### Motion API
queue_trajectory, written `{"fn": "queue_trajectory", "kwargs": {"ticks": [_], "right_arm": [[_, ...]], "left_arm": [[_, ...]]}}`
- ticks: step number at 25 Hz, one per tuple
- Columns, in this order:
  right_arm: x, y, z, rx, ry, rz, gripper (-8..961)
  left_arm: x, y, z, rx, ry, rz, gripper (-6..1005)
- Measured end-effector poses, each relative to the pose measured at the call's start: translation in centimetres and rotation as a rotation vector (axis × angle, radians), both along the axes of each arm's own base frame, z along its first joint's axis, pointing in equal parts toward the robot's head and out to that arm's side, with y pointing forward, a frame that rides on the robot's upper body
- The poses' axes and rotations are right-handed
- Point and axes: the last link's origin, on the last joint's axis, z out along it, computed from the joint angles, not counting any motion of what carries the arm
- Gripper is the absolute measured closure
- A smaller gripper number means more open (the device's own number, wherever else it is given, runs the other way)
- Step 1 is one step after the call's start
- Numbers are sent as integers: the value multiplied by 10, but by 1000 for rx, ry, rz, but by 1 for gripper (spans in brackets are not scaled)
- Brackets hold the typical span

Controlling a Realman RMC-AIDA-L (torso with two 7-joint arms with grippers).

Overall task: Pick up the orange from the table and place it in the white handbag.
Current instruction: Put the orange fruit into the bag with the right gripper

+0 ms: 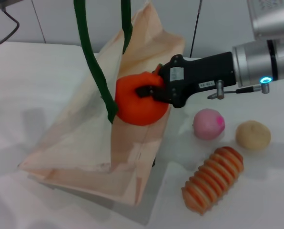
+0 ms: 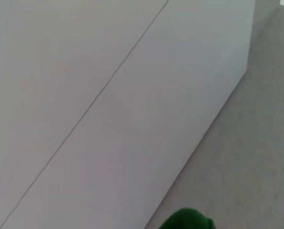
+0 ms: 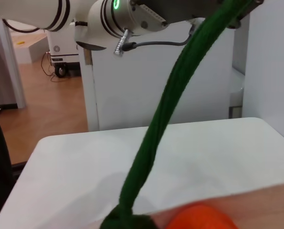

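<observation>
orange [image 1: 138, 106] at white handbag [image 1: 85, 143] mouth, handbag on table [image 1: 27, 76] left

Right tool [image 1: 149, 90] clamped, arm outstretched; left arm raised overhead.

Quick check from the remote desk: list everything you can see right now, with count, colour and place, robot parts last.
orange: 1, bright red-orange, held at the mouth of the bag, off the table.
white handbag: 1, cream, left-centre of the table, lifted by its handles.
handles: 2, dark green, running up out of view.
pink ball: 1, pink, on the table right of the bag.
tan ball: 1, beige, right of the pink ball.
striped oblong: 1, orange and cream, ribbed, nearest the robot.
table: 1, white.
right gripper: 1, black, closed on the orange.
left gripper: partly visible, holding the handles; its wrist view shows only a bit of green handle.
</observation>
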Motion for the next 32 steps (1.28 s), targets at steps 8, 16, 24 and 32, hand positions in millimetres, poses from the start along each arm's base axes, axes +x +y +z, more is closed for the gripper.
{"fn": "queue_trajectory", "kwargs": {"ticks": [8,16,24,32], "right_arm": [[-10,10,-11,41,-24,-14,883],[-26,5,-13,4,34,25,884],[-27,14,-18,69,25,6,883],[-24,27,-25,151,-9,-46,882]], "left_arm": [[8,3,-3,-13,-4,-23,878],[10,5,-4,-19,1,-28,874],[22,9,-7,-34,5,-55,865],[33,12,-14,-73,-21,-91,857]]}}
